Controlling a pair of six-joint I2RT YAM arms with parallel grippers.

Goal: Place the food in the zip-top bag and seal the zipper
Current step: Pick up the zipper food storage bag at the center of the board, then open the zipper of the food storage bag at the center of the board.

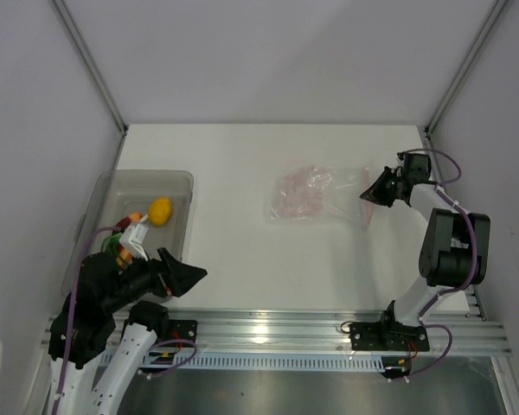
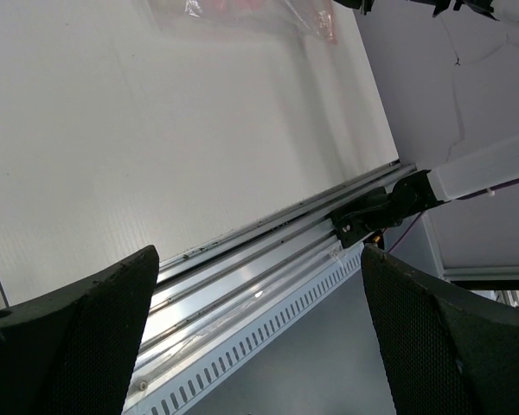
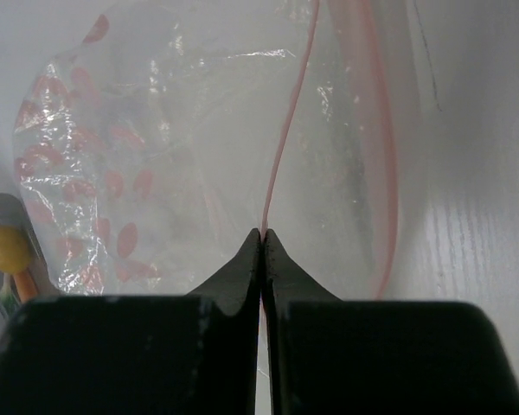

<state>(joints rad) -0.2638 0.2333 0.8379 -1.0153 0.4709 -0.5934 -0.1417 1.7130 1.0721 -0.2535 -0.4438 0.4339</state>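
Your work surface is a flat white matte table (image 1: pixel 242 259), walled in pale grey on three sides. Its near edge ends at a silver aluminium rail (image 1: pixel 285 327). Two things lie directly on it. A translucent grey rectangular plastic bin (image 1: pixel 121 190) sits at the left edge. A clear, crinkly zip-top bag (image 1: pixel 316 194) lies right of centre, well apart from the bin, with its pinkish-red strip facing right.
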